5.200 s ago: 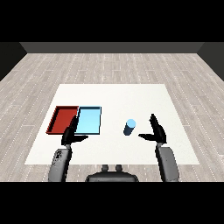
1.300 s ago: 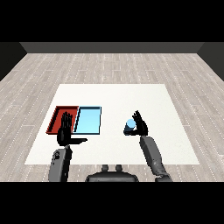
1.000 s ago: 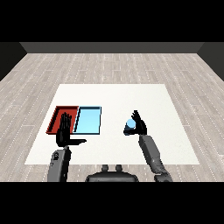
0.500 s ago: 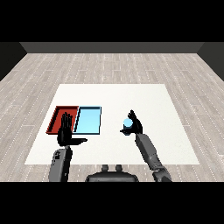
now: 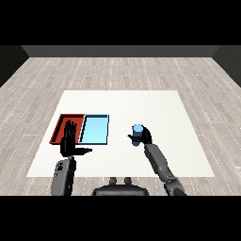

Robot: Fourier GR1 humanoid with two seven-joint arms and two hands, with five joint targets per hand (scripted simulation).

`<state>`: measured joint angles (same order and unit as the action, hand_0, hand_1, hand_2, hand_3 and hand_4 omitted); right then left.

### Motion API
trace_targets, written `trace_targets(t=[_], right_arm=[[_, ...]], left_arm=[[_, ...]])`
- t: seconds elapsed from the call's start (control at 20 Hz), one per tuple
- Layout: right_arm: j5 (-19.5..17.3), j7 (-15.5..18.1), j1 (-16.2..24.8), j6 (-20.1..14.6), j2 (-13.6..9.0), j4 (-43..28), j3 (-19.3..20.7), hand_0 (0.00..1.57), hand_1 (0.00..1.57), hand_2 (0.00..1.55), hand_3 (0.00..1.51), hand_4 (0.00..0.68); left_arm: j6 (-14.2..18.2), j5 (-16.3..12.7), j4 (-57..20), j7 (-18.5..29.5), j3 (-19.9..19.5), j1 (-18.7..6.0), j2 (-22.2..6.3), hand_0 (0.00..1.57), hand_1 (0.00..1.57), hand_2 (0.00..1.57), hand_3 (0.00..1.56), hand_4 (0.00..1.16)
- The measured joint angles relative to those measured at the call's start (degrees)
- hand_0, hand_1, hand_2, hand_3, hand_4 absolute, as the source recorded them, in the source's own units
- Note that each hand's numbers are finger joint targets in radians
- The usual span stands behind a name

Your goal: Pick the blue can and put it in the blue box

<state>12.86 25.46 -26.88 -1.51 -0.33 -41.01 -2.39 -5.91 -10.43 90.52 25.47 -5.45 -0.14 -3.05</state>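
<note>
Here is the blue can (image 5: 137, 134), a small upright cylinder, pale blue on its round top and a deeper blue down its side. It stands out over the white table (image 5: 141, 103), right of centre, at about three o'clock from the light blue tray (image 5: 95, 128) and well apart from it. The right hand (image 5: 145, 136) is wrapped round it: fingers curl behind the can's right side and the thumb hooks across the front at lower left, so only the top and a strip of the side show. Whether the can's base touches the table, I cannot tell.

Over on the other side, the left hand (image 5: 69, 141) is held up with its fingers straight and pressed together, pointing toward twelve o'clock, thumb jutting out toward three o'clock. It holds nothing. It sits in front of the red tray (image 5: 63, 126), which lies touching the light blue tray at its nine o'clock side.
</note>
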Motion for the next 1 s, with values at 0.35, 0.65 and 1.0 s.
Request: trace_targets(t=[0.35,0.65,1.0], right_arm=[[-2.16,-3.79,1.99,-1.18,-1.26,-5.39,-0.02,1.52,1.52,1.47,1.42,0.659],[-3.65,-4.54,2.14,-1.90,-1.21,-10.31,-0.94,1.47,1.47,1.45,1.41,0.649],[-4.17,-5.94,2.11,-0.76,-2.09,-17.70,-1.22,1.46,1.46,1.43,1.41,0.660]], left_arm=[[-0.54,-0.02,1.36,-0.24,0.49,0.85,0.02,0.00,0.00,0.00,0.00,0.00],[0.81,2.75,-0.02,-0.79,2.59,0.03,0.89,0.00,0.00,0.00,0.00,0.00],[4.15,5.27,-4.00,-1.82,8.13,-2.40,2.58,0.00,0.00,0.00,0.00,0.00]])
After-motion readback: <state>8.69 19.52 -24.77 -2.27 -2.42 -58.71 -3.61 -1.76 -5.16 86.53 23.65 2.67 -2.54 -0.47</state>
